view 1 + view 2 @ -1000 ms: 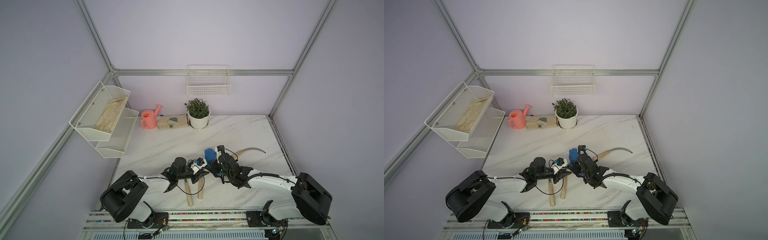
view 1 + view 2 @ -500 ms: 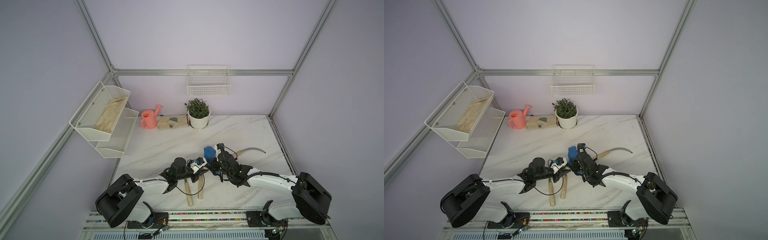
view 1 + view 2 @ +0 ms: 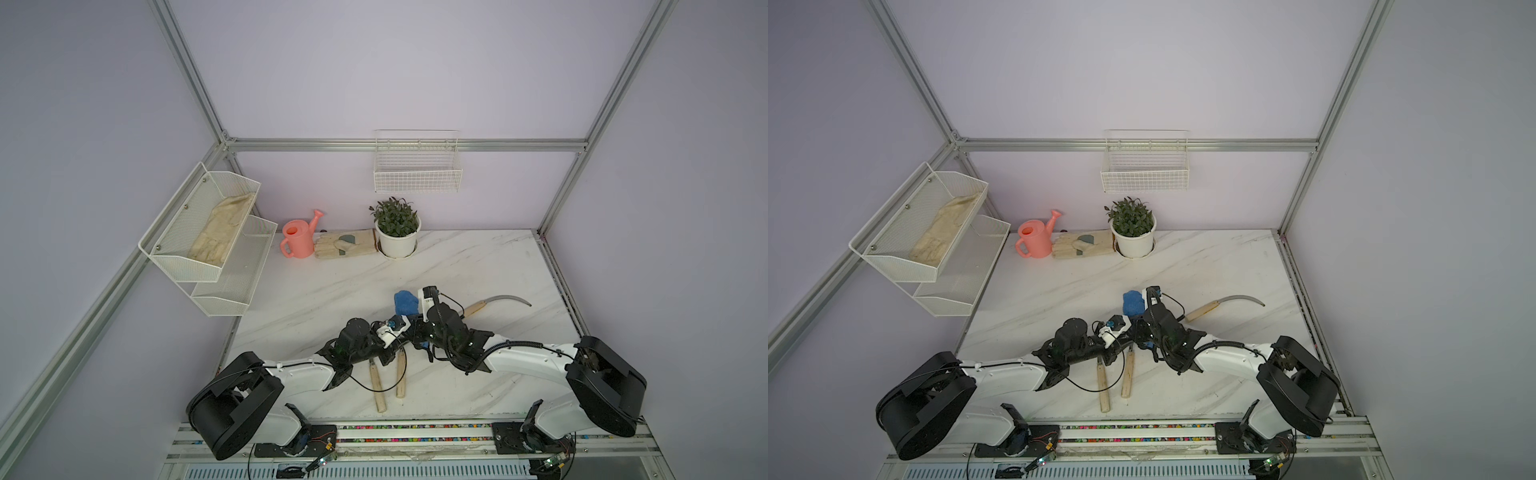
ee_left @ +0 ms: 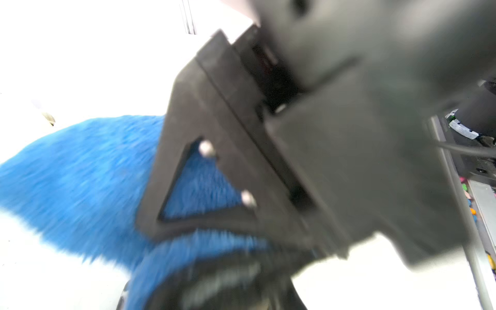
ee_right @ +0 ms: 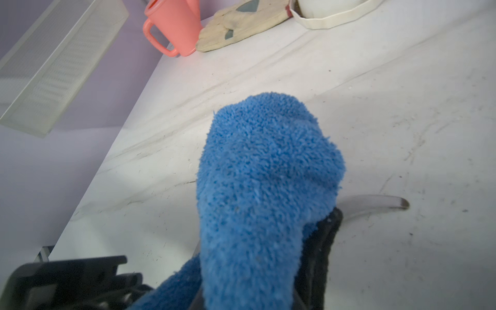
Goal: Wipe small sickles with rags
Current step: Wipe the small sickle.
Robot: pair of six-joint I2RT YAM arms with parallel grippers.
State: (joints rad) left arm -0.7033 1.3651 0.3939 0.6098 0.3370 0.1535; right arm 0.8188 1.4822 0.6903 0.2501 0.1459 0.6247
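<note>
We read the table (image 3: 316,299) as a clock face, with twelve at the back wall and six at the arms' bases. The rag (image 3: 405,302) is held up near the centre, and the right gripper (image 3: 417,328) is closed on its lower part. In the right wrist view the blue pile stands up before the lens and hides the fingers (only the black trim shows at one side).

The left gripper (image 3: 404,333) reaches in from seven o'clock and meets the right one at the centre. It is closed, but we cannot tell on what, since both arms cover it.

A blade (image 5: 375,204) lies flat on the table, its tip poking out from beneath the rag; we cannot tell which handle it belongs to. Two handles (image 3: 376,386) lie side by side at six o'clock, their far ends hidden under the left arm. One sickle (image 3: 476,308) lies alone at three o'clock, apart from both grippers, its tip toward the right edge.

A plant (image 3: 395,216) stands at twelve, with a glove (image 3: 345,245) and a can (image 3: 297,243) at eleven.
</note>
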